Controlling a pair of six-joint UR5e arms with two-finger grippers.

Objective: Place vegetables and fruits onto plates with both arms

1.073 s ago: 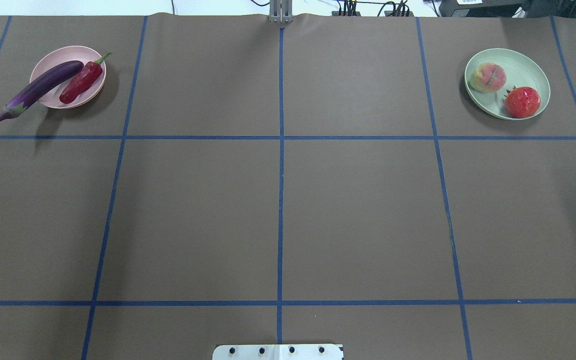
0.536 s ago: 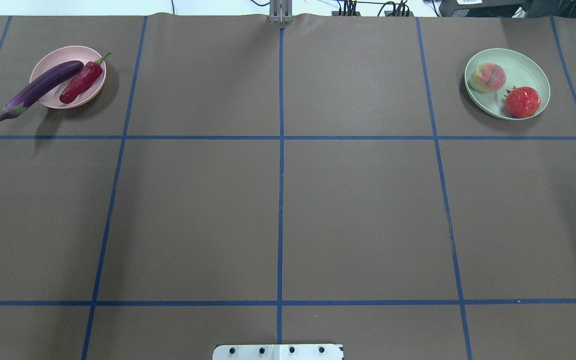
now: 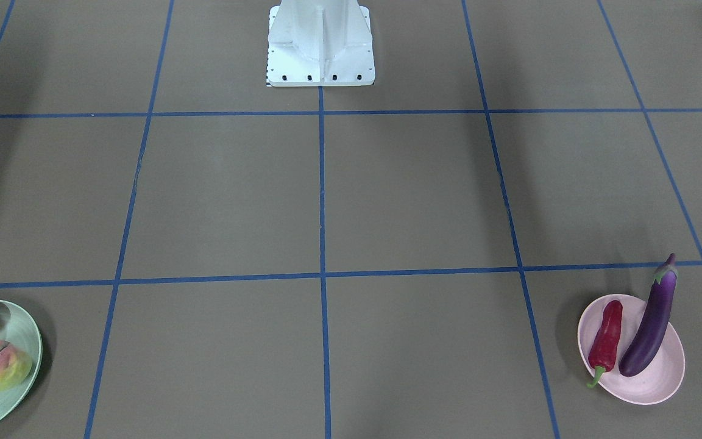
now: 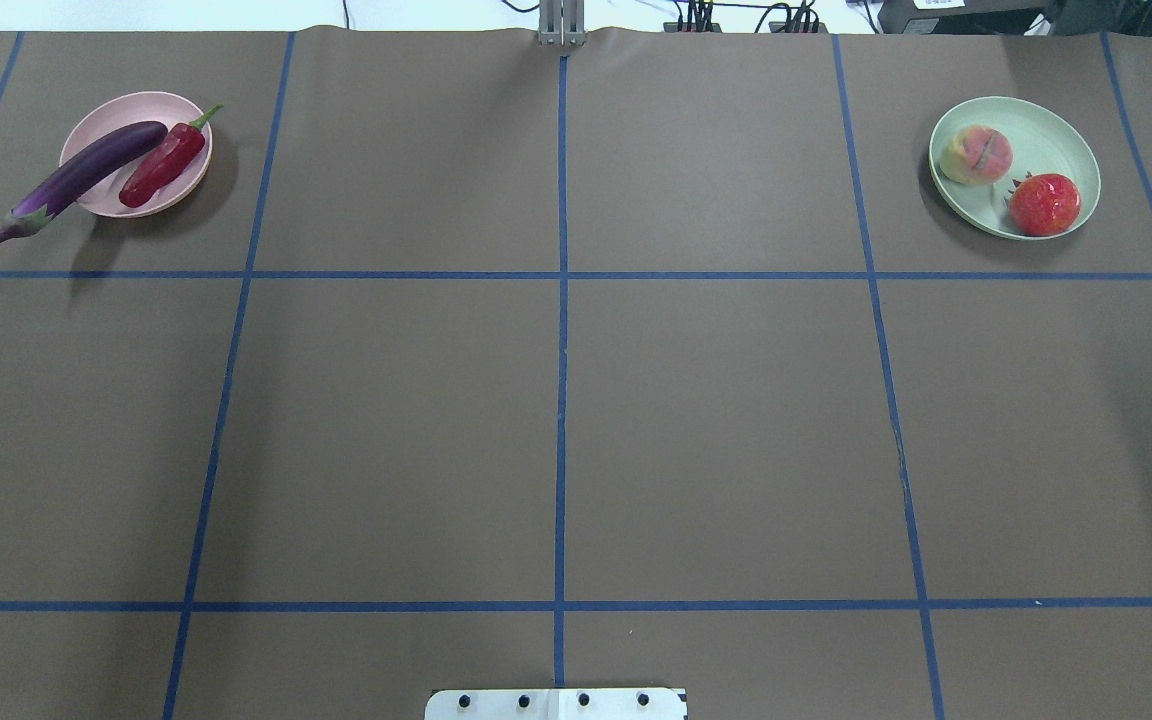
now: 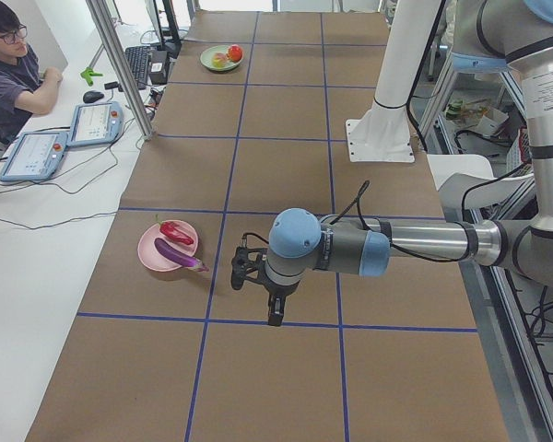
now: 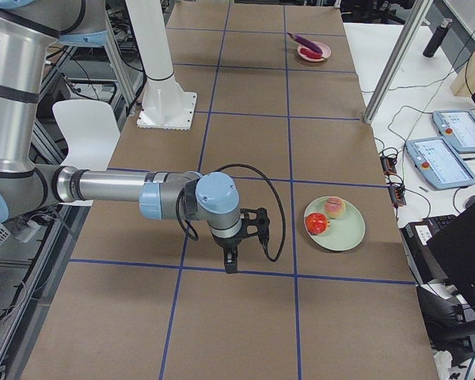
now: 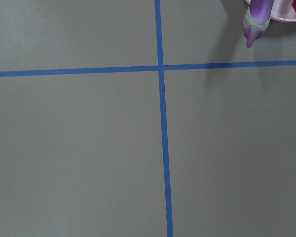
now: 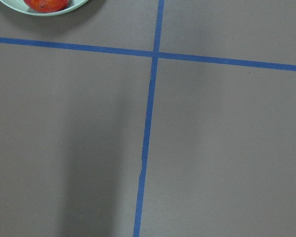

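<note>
- Lying on the pale pink round matte plastic plate (image 4: 126,105), the wrinkled red chili pepper with a curled green stem (image 4: 164,165) is seen just beside the long glossy purple eggplant with a grey-green cap (image 4: 86,175).
- The eggplant's rounded end is borne by the pink plate. Its cap end overhangs the rim above the brown paper-covered table (image 4: 716,420).
- The pale mint green round plastic plate (image 4: 1061,140) is placed at the opposite far corner, well apart from the pink one.
- Two fruits are held in the mint plate: the pink-and-yellow-green creased peach (image 4: 976,154) and the round red spiky-crowned pomegranate-like fruit (image 4: 1044,204), close together.
- The black left gripper (image 5: 275,318) is pointed down over bare table, near the pink plate but apart from it. Whether its jaws are apart or together cannot be told.
- The black right gripper (image 6: 230,265) is likewise pointed down beside the mint plate, touching nothing. Its jaw state cannot be told either.
- Blue tape grid lines (image 4: 561,400) are noted across the table.
- A seated operator in a dark shirt (image 5: 9,78) is visible at the table's side.
</note>
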